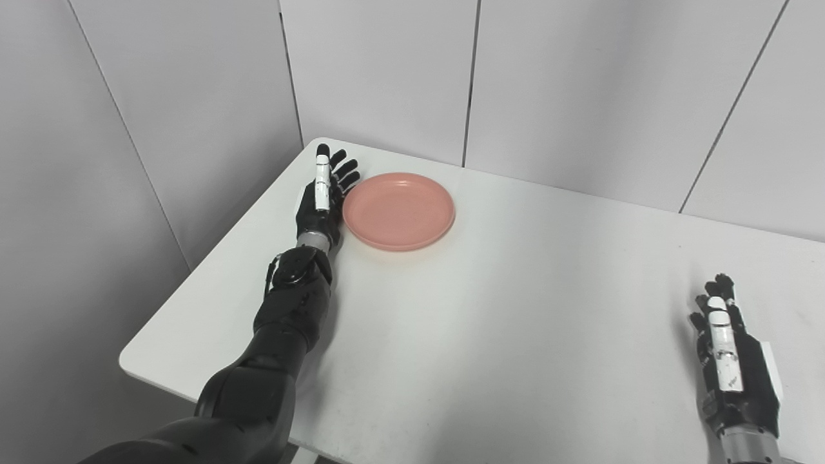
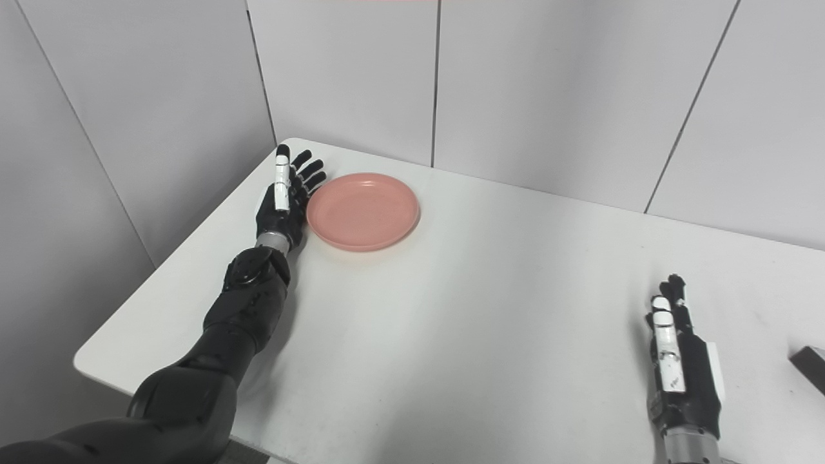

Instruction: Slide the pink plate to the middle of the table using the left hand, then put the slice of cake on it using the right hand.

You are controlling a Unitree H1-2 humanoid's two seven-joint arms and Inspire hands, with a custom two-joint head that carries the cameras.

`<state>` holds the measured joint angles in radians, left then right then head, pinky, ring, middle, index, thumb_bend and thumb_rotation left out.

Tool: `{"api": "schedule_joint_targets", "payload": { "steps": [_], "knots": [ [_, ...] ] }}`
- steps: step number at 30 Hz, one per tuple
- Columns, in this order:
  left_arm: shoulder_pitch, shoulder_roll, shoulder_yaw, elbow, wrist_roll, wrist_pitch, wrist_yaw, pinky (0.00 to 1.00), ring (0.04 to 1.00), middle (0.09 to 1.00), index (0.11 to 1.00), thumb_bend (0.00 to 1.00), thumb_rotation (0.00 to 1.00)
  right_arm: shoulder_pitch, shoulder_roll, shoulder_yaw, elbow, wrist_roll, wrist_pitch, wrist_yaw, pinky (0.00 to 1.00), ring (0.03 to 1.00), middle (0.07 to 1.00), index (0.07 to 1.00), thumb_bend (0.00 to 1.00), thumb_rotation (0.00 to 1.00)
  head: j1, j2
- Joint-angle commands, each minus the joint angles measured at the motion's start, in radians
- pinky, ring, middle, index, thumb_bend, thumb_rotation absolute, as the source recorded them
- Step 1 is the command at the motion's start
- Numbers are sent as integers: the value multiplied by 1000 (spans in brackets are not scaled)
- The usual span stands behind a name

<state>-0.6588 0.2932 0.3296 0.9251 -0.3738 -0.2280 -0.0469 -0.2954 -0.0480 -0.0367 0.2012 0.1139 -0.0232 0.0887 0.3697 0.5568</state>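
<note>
Left hand [image 1: 320, 201]: fingers [image 1: 345, 169] straight, spread, holding nothing; edge-on against left rim of pink plate [image 1: 399, 209], touching or just beside. Plate lies flat near far left corner of table [image 1: 515, 335]. Right hand [image 2: 682, 367]: fingers extended, empty, well apart from plate. Dark object [image 2: 811, 364] right of it, cropped.
</note>
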Motion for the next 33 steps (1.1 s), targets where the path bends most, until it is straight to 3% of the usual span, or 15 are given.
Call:
{"api": "schedule_joint_targets", "payload": {
  "steps": [1, 9, 19, 33],
  "knots": [
    [-32, 11, -1, -28, -12, 25, -37, 845, 858, 843, 836, 785, 1000, -20, 2, -3, -35, 11, 12, 2, 1000, 1000, 1000, 1000, 461, 840, 1, 1],
    [-21, -7, -4, -81, -34, 80, -93, 833, 854, 846, 834, 791, 1000, -17, 3, -2, -42, 10, 11, 1, 1000, 1000, 1000, 1000, 428, 845, -3, 4],
    [-11, -39, -29, -142, -18, 131, -117, 807, 848, 850, 834, 774, 1000, -15, 5, 4, -59, -2, 23, -3, 1000, 1000, 1000, 1000, 445, 846, -6, 7],
    [10, -70, -98, -191, 22, 132, -143, 863, 884, 870, 851, 775, 1000, -18, 3, 3, -53, -3, 27, -2, 1000, 1000, 1000, 1000, 464, 853, -11, 13]
  ]
}}
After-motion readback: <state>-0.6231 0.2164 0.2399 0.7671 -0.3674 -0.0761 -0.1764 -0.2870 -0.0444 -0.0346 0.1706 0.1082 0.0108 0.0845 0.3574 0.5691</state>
